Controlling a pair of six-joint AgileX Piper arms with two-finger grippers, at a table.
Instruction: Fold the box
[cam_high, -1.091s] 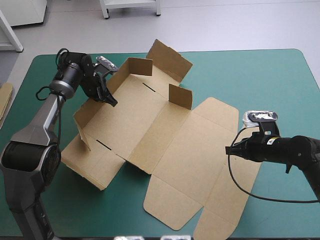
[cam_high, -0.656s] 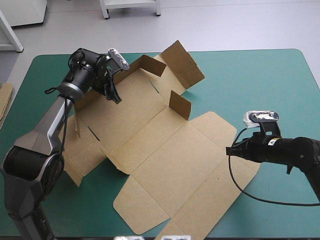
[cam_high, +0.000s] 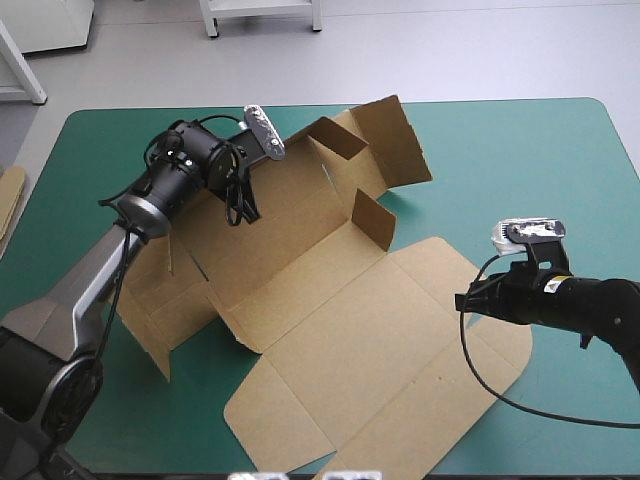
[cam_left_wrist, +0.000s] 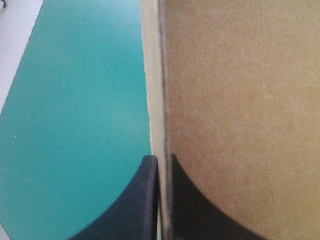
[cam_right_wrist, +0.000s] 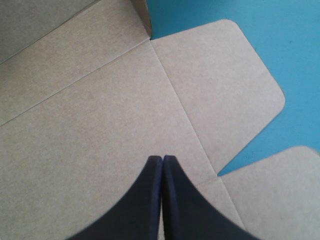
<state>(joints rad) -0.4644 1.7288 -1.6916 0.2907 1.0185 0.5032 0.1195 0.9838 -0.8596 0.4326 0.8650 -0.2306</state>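
Observation:
The brown box (cam_high: 350, 320) lies as a mostly flat cut sheet across the table's middle, its far-left walls and flaps raised. My left gripper (cam_high: 243, 214) is at the far-left wall, shut on the box. In the left wrist view the board's edge (cam_left_wrist: 155, 100) runs up from between the black fingers (cam_left_wrist: 161, 160), brown board (cam_left_wrist: 240, 100) on one side. My right gripper (cam_high: 461, 300) hovers at the right edge of the flat lid panel, shut with nothing in it. Its joined tips (cam_right_wrist: 162, 158) sit over flat board (cam_right_wrist: 90, 100) near a rounded flap (cam_right_wrist: 235, 85).
Teal-green cover (cam_high: 520, 160) shows to the right of and beyond the box, and along the near left corner. An edge of more brown board (cam_high: 10, 195) lies at the table's left edge. One lid flap reaches the table's near edge (cam_high: 275, 425).
My left gripper has moved right and up, holding the wall. The whole sheet has swung with it: the far flaps shifted right, the near flaps slid left. The right arm has barely moved.

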